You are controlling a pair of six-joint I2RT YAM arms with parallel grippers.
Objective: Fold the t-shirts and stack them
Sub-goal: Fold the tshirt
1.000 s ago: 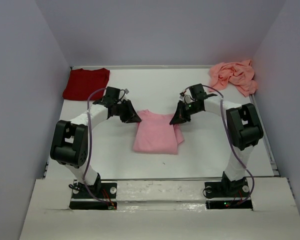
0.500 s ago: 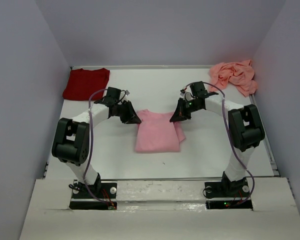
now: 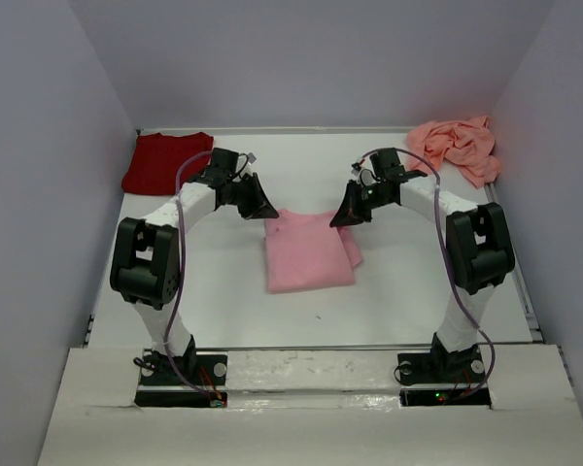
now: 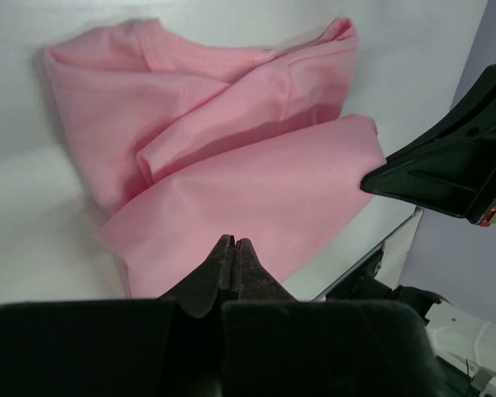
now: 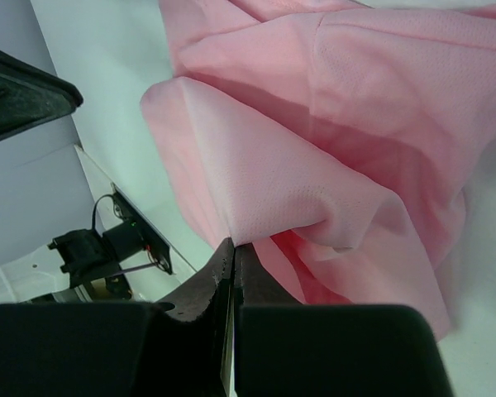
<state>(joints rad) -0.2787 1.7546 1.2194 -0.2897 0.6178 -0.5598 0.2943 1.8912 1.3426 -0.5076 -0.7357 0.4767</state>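
The light pink t-shirt (image 3: 309, 254), folded to a rough rectangle, is laid at the middle of the tabletop (image 3: 408, 291). Its long axis runs roughly near to far, and a loose flap projects on its right. The left gripper (image 3: 269, 212) is placed at its far left corner, with the fingers (image 4: 223, 265) pressed together and no cloth seen between them. The right gripper (image 3: 336, 221) is placed at the far right corner, with the fingers (image 5: 219, 273) closed on a raised fold. The dark red t-shirt (image 3: 167, 162) is laid flat at far left, and the salmon-pink t-shirt (image 3: 455, 146) is crumpled at far right.

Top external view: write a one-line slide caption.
Left claw and right claw at far corners of light pink t-shirt; dark red t-shirt folded far-left, salmon-pink t-shirt crumpled far-right.
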